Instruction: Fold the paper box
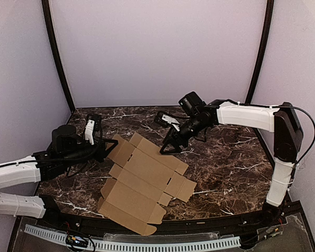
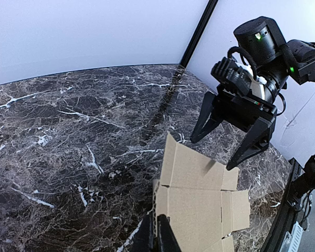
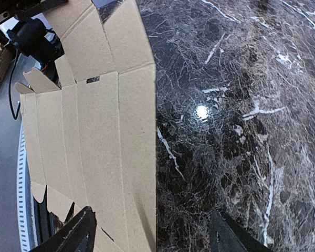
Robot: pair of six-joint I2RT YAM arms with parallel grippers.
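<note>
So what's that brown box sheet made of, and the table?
The paper box looks like corrugated cardboard: matte brown, with a ridged cut edge. The table looks like glossy dark marble, white-veined, mirroring a lamp; it may only be printed.

The tabletop is a dark marble-pattern surface with white veining, bounded at its near edge by a black rim. The left gripper holds one item up above it: the paper box, an unfolded brown die-cut sheet with flaps, set diagonally left of centre. Its near corner overlaps the near rim. Its far flaps tilt up.
</note>
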